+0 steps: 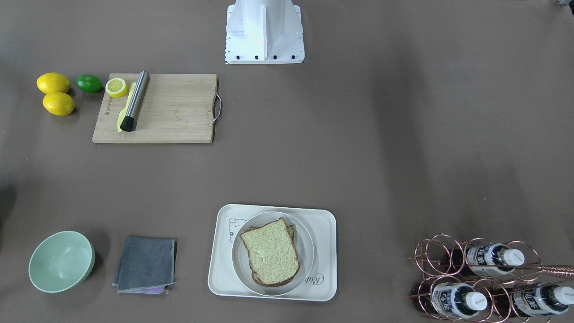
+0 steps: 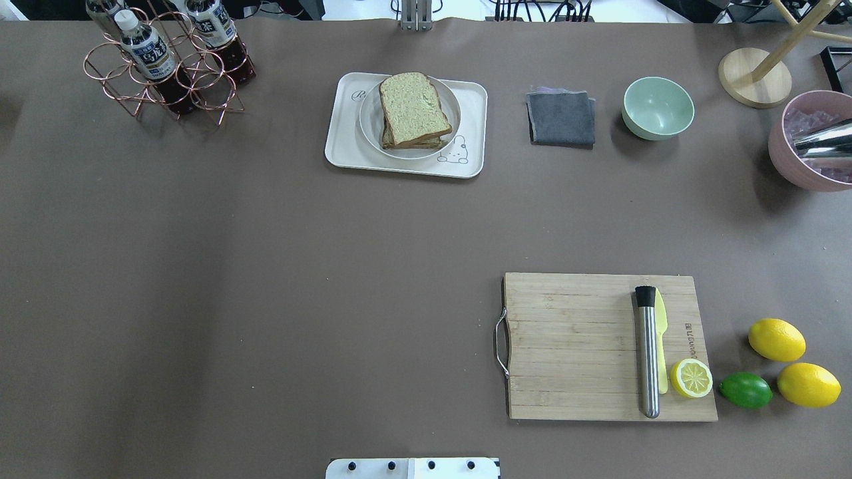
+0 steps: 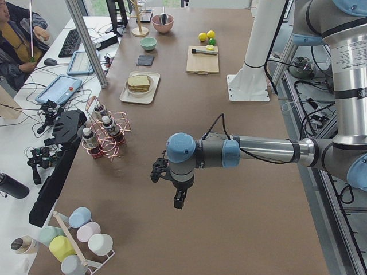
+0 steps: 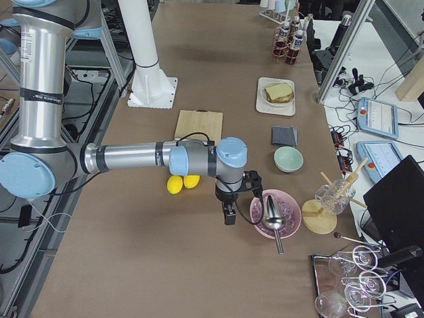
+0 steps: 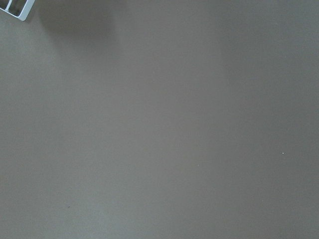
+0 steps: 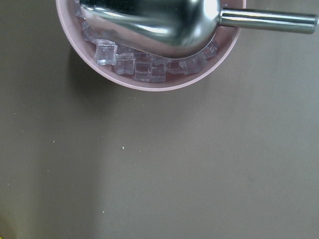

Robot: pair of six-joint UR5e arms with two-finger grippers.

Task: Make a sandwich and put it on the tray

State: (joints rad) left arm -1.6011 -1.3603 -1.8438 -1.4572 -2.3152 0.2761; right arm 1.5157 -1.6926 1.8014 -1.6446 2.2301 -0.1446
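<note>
Left fingers (image 3: 179, 200) and right fingers (image 4: 229, 216) hang far from the tray (image 1: 219, 269), opening impossible to tell; a clumsy reach could knock the stacked sandwich (image 1: 271, 258) askew.

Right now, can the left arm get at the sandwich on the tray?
Probably yes: the sandwich lies uncovered, and only bare table separates it from the left gripper.
</note>
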